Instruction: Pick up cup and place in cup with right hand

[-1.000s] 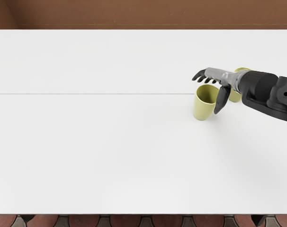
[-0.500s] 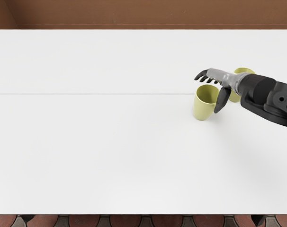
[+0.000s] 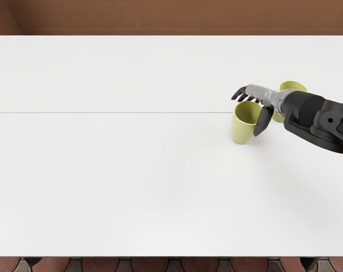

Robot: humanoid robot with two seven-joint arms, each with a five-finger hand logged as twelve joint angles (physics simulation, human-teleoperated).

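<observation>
My right hand (image 3: 252,107) reaches in from the right edge, above and beside a yellow-green cup (image 3: 241,127). Its fingers are spread, with the long ones past the cup's far rim and the thumb (image 3: 264,120) by its right side; whether they touch the cup I cannot tell. That cup is upright with its mouth uncovered. Behind the wrist stands a second yellow-green cup (image 3: 292,85), mostly hidden by the hand and forearm.
The white table (image 3: 115,170) fills most of the view, with a thin seam line across it. A brown surface (image 3: 171,17) lies beyond the far edge, and reddish paving shows below the near edge.
The right forearm has shifted a little toward the near side and left, uncovering more of the second cup. The hand has moved only slightly, and both cups stand where they were.
</observation>
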